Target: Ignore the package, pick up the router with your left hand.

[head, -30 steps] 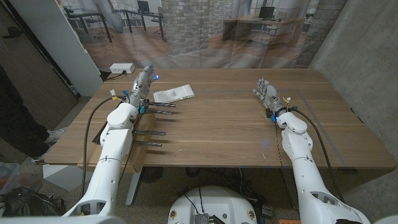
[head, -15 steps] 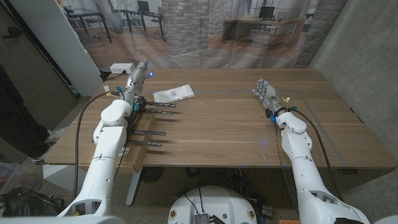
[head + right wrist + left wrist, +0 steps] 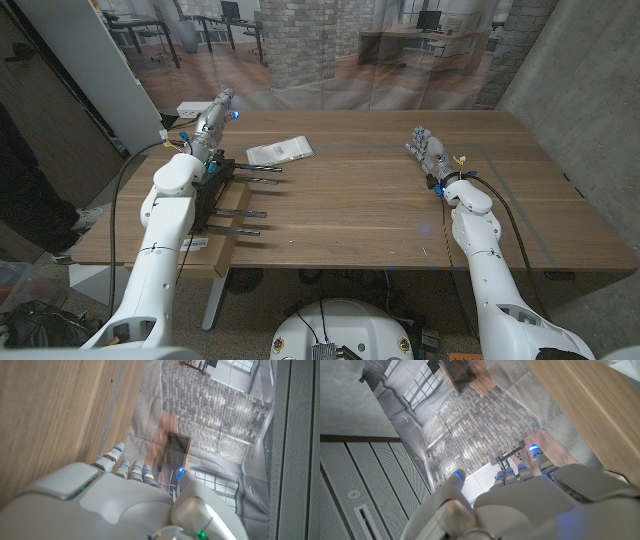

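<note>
White box at table's point(image 3: 360, 200) far corner, left hand point(image 3: 215, 115) fingers released beside it, right hand point(image 3: 428, 150) released, labels unreadable

A wooden table point(image 3: 380, 200) with a pale plank grain fills the middle of the head view. Behind it, from ten o'clock round to one o'clock, hangs a printed backdrop point(image 3: 330, 50) of an office: brick columns, desks with monitors and a glossy wooden floor. At two o'clock stands a bare grey concrete wall point(image 3: 580, 90). At nine o'clock a white panel point(image 3: 95, 70) leans beside a dark door point(image 3: 35, 110). Under the table's near edge, towards six o'clock, lies a grey floor point(image 3: 260, 305). The light is even and soft, with faint shadows on the wood.
</note>
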Robot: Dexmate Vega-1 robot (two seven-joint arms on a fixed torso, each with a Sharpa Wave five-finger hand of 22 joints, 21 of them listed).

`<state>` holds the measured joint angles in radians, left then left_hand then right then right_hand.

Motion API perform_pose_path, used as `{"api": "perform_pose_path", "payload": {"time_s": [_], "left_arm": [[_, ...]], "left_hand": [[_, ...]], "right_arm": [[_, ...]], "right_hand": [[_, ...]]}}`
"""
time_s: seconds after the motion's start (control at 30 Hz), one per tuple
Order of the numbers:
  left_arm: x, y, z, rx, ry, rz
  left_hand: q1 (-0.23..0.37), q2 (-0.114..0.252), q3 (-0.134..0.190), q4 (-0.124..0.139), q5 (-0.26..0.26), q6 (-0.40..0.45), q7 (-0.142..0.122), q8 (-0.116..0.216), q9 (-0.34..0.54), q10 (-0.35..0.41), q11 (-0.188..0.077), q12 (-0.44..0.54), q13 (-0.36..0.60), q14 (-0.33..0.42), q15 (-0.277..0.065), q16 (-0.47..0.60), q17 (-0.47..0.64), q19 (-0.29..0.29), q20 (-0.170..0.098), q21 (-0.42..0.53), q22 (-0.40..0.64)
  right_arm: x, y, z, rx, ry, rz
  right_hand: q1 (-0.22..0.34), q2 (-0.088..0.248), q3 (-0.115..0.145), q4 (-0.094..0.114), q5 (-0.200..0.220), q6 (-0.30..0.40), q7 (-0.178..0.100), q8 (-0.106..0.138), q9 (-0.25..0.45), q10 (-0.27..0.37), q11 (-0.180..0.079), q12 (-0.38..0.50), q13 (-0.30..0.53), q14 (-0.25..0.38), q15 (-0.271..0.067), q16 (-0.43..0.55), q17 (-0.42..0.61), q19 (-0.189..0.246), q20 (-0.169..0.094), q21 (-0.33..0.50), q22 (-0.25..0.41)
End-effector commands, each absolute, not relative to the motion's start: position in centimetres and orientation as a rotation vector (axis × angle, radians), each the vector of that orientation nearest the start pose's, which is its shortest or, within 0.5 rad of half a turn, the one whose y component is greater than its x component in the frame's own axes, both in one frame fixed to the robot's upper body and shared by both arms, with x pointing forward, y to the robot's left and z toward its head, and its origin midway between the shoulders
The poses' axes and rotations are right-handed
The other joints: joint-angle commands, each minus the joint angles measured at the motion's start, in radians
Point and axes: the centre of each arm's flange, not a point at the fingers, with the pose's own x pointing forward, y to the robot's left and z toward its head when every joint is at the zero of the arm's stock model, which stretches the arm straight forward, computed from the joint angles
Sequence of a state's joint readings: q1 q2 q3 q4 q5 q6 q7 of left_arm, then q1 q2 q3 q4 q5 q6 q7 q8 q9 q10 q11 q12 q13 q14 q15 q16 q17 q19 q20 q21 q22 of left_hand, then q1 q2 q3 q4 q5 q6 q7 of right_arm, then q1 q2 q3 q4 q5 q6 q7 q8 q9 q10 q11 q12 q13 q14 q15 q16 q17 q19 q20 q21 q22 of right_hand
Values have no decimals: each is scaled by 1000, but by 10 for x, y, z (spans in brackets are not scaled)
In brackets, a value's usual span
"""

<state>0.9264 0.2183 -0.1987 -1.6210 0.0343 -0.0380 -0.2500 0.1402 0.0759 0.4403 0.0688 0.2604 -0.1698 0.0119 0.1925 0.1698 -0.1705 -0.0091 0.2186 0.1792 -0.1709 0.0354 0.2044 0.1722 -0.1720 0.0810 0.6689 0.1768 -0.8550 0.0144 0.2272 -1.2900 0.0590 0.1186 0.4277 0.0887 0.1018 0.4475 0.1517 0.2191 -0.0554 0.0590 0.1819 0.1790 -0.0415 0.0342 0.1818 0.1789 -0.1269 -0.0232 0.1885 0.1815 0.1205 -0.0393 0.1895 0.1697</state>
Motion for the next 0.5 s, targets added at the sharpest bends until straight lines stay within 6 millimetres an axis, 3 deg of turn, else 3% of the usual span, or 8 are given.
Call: {"api": "perform_pose_path", "payload": {"time_s": [0.03,0.17,0.43,0.47,0.5], "left_arm": [[584,369,71,354,-693,34],[582,372,75,386,-684,37],[577,376,83,450,-671,51],[576,377,83,460,-668,52],[576,377,84,470,-666,54]], "left_hand": [[10,-29,-4,-22,-6,-85,1,-4,5,-63,-6,-3,5,-47,-9,-4,3,-78,-2,-9,2],[22,-42,-7,-37,-10,-88,0,-6,5,-66,-14,-6,6,-45,-8,-6,3,-77,1,-14,2],[67,-68,-8,-84,-23,-98,-1,-5,6,-62,2,-7,9,-14,10,-1,5,-58,33,-24,2],[79,-72,-7,-95,-26,-96,-2,-4,7,-62,-11,-7,10,-10,10,-2,5,-55,34,-27,3],[86,-74,-7,-102,-28,-97,-1,-4,7,-57,4,-5,10,-6,12,-2,5,-53,36,-29,3]], "right_arm": [[663,-285,-31,52,-577,225],[664,-284,-31,53,-574,228],[665,-284,-32,54,-571,230],[665,-284,-32,54,-571,230],[666,-284,-32,56,-571,229]], "right_hand": [[-9,46,4,-2,7,-7,4,6,4,-7,1,7,4,-5,6,3,1,8,-24,5,3],[-10,46,4,-2,7,-7,3,6,4,-7,0,6,4,-5,6,3,1,8,-24,5,3],[-10,45,4,-4,7,-7,3,6,4,-7,0,7,4,-5,6,3,0,8,-24,5,3],[-10,45,4,-4,7,-7,3,6,4,-7,1,7,4,-5,6,3,0,8,-24,5,3],[-10,45,4,-4,7,-7,3,6,4,-7,0,7,4,-5,6,3,0,8,-24,5,3]]}}
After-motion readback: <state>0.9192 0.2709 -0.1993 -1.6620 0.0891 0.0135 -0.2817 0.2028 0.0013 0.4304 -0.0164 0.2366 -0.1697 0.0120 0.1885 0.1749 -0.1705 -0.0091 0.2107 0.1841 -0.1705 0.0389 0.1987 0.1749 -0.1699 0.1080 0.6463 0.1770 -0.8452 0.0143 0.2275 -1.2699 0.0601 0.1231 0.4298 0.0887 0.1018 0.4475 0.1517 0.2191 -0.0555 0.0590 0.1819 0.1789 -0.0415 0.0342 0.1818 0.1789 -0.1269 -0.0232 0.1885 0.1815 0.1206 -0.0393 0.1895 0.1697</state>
